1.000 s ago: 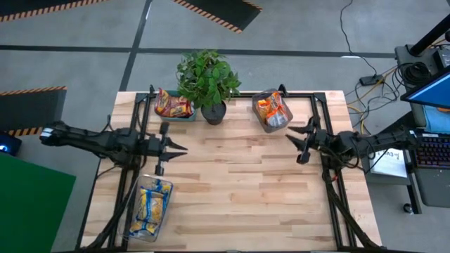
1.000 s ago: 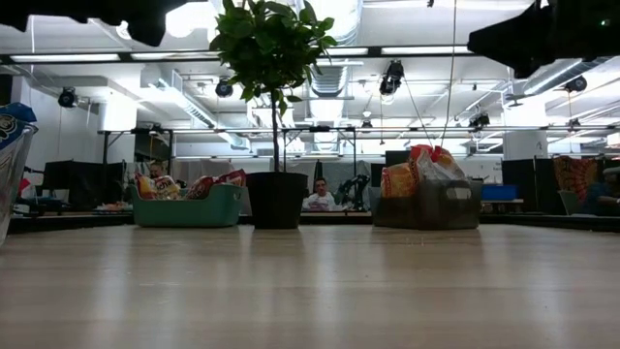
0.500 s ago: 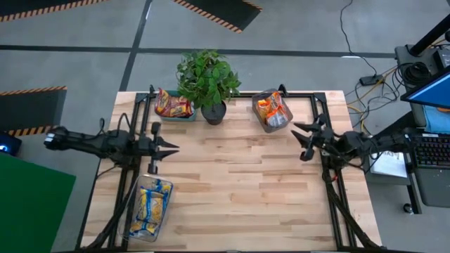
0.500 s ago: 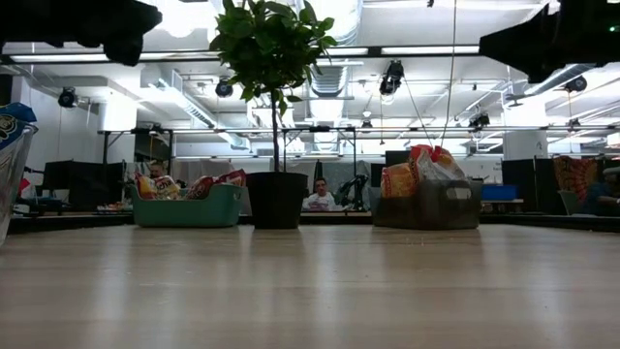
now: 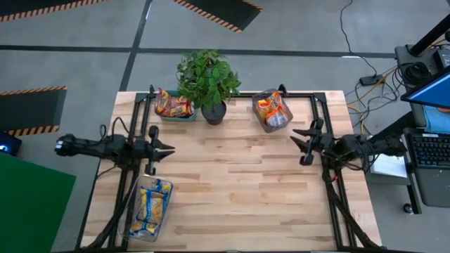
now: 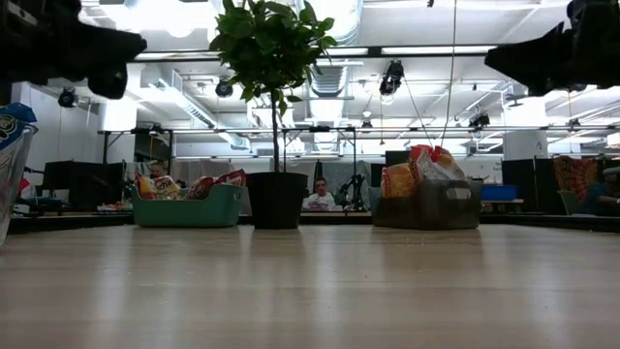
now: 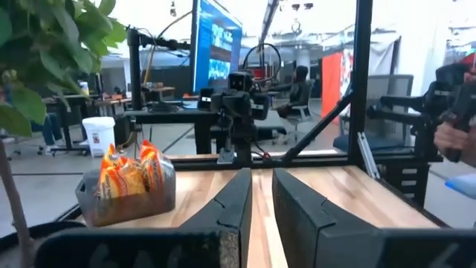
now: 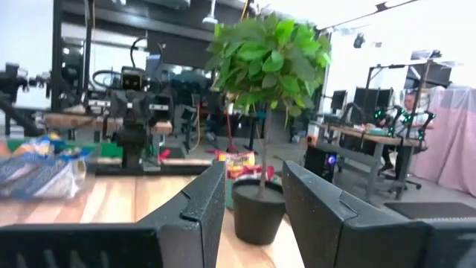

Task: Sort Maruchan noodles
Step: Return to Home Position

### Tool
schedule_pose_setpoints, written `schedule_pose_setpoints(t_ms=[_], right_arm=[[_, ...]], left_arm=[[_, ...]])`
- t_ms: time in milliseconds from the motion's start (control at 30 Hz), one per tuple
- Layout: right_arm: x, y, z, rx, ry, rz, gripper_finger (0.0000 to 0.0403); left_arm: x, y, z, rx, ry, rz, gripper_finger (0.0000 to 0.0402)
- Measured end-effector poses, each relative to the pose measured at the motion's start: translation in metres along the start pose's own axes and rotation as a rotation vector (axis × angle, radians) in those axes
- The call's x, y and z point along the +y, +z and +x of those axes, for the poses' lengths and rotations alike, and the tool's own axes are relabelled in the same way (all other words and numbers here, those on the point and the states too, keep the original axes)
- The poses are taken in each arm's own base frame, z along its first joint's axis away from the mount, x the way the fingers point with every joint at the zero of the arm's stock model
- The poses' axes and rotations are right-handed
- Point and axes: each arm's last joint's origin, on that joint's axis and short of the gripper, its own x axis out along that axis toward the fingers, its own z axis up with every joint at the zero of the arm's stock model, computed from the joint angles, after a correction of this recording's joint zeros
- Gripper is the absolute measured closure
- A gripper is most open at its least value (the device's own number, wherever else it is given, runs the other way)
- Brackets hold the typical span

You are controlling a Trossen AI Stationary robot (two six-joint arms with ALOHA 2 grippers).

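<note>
clear bin (image 5: 132,225) near left holds blue-yellow maruchan noodles (image 5: 151,204). teal bin (image 5: 177,118) far left holds red packets (image 5: 172,105); dark bin (image 5: 255,105) far right holds orange packets (image 5: 271,109). potted plant (image 5: 207,77) stands between the far two. on the wood counter (image 5: 232,190) we see the left pincer (image 5: 169,148) narrow at the left edge and the right pincer (image 5: 299,145) wider at the right edge. a person (image 6: 317,194) sits in the room behind.

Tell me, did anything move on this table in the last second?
The left arm drew back toward its own table edge: the left gripper moved left, the right gripper barely moved. Both are empty; nothing was grabbed or released. The noodle packs and the potted plant stayed put.
</note>
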Motion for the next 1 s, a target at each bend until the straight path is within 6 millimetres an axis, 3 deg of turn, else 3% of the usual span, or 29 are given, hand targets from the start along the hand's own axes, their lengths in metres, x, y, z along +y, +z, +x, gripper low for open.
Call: schedule_pose_setpoints(t_ms=[233, 367, 667, 1000], right_arm=[[0.000, -0.002, 0.000, 0.015, 0.004, -0.029, 0.0279], [0.000, -0.002, 0.000, 0.020, 0.003, -0.010, 0.0280], [-0.001, -0.005, 0.000, 0.065, -0.064, -0.099, 0.0280], [-0.001, -0.005, 0.000, 0.066, -0.064, -0.092, 0.0280]], left_arm=[[0.000, -0.016, -0.001, 0.016, 0.012, -0.023, 0.0363], [0.000, -0.016, -0.001, 0.020, 0.041, -0.021, 0.0363], [0.008, -0.019, -0.002, 0.063, 0.302, -0.037, 0.0363], [0.008, -0.019, -0.002, 0.065, 0.310, -0.036, 0.0363]])
